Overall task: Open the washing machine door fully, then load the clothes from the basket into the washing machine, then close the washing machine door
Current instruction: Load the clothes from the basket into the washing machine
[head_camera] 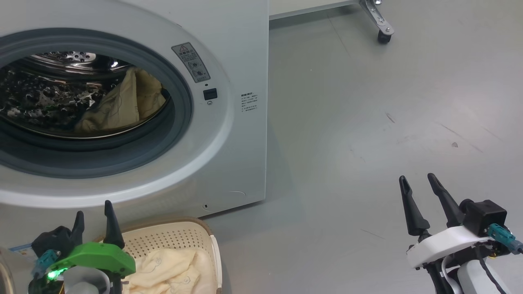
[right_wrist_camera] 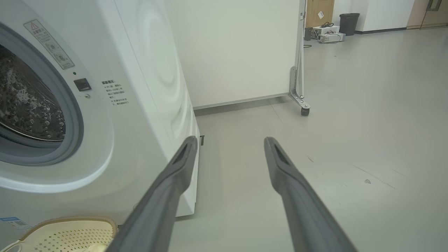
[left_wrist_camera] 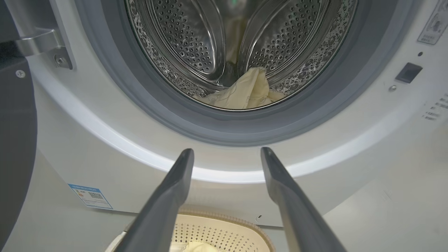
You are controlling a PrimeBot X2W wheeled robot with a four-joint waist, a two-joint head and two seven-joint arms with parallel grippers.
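The white washing machine point(head_camera: 229, 49) stands with its mouth uncovered, and a cream garment point(head_camera: 122, 106) lies in the steel drum point(left_wrist_camera: 196, 42). The dark edge of the washing machine door point(left_wrist_camera: 14, 147) shows swung out at the left of the left wrist view. Below the machine sits the cream basket point(head_camera: 179, 237) with more cream clothes point(head_camera: 167, 269) inside. My left gripper point(head_camera: 94, 212) hangs open over the basket's left side, holding nothing. My right gripper point(head_camera: 421, 179) is open over bare floor at the lower right, away from the machine.
Grey floor point(head_camera: 388, 122) stretches to the right of the machine. A wheeled white partition panel point(right_wrist_camera: 238, 52) with a caster point(head_camera: 384, 37) stands behind the machine. Far off in the right wrist view are a bin point(right_wrist_camera: 350, 22) and boxes point(right_wrist_camera: 327, 33) by the wall.
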